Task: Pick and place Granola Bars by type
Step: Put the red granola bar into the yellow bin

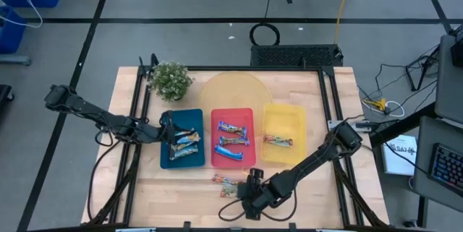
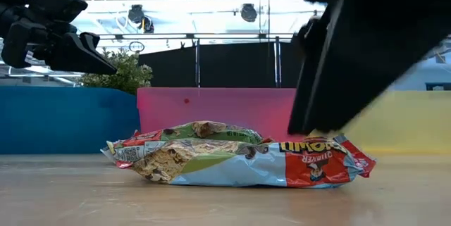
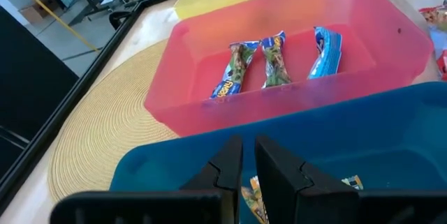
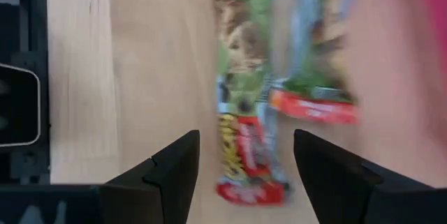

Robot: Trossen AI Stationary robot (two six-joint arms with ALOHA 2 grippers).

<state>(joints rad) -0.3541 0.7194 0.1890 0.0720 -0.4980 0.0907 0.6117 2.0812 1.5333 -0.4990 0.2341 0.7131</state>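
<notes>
At the far left of the table, the left gripper [image 1: 165, 129] hung over the near-left edge of the blue tray [image 1: 194, 120], its fingers [image 3: 225, 169] pressed almost together with nothing between them (only a thin slit showed in the left wrist view). Inside that tray lay a few granola bars [image 1: 184, 144], bunched in its lower half. Behind the tray stood a small potted plant [image 1: 170, 79] at the table's back left corner.

Next came the red tray [image 1: 233, 113], a little apart from the blue one, holding three blue-wrapped bars [image 1: 233, 140]; two lay side by side and a third slightly apart in the left wrist view. A round woven mat [image 1: 226, 91] lay under the trays' far ends.

On bare wood in front of the red tray rested two loose bars [image 1: 227, 182], one with a red end [image 4: 246, 158] and a second [image 4: 318, 77] lying just beside it. The right gripper [image 1: 253, 196] hovered above them, jaws spread wide and empty, one finger [image 4: 170, 172] on each side of the nearer bar.

Rightmost sat the yellow tray [image 1: 283, 113], with one bar [image 1: 278, 141] in it.
</notes>
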